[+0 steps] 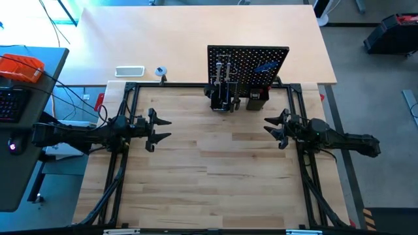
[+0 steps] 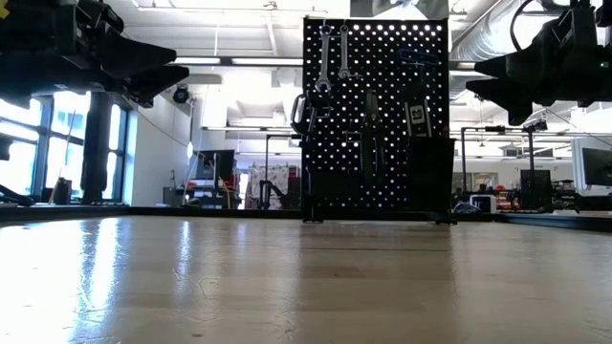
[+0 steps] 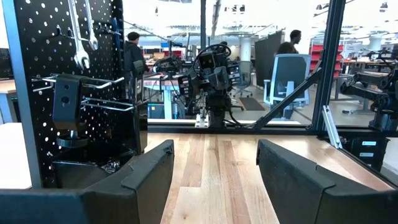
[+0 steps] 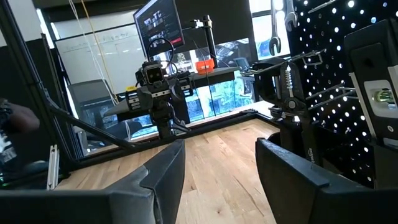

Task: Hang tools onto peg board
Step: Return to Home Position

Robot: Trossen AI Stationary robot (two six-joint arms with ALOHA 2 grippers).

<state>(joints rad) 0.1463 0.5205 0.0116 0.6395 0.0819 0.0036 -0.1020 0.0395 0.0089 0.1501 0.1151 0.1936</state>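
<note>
- Peg board (image 1: 248,62) stands upright at the desk's (image 1: 209,189) far edge, centre. Wrenches (image 2: 330,57) hang high, other tools (image 1: 223,91) lower, at the base bins (image 1: 257,100). Job looks done.
- Left claw (image 1: 163,128): fingers apart, empty, parked at the left, facing inward.
- Right claw (image 1: 269,125): also apart, empty, at the right.
- Desk between them is open, and the board is well apart from both, so likely no snag risk.

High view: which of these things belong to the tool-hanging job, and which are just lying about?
Job: peg board; wrenches and blue-handled hex key hanging on it; left gripper and right gripper, both open and empty.
Lying about: white tray; orange object.
</note>
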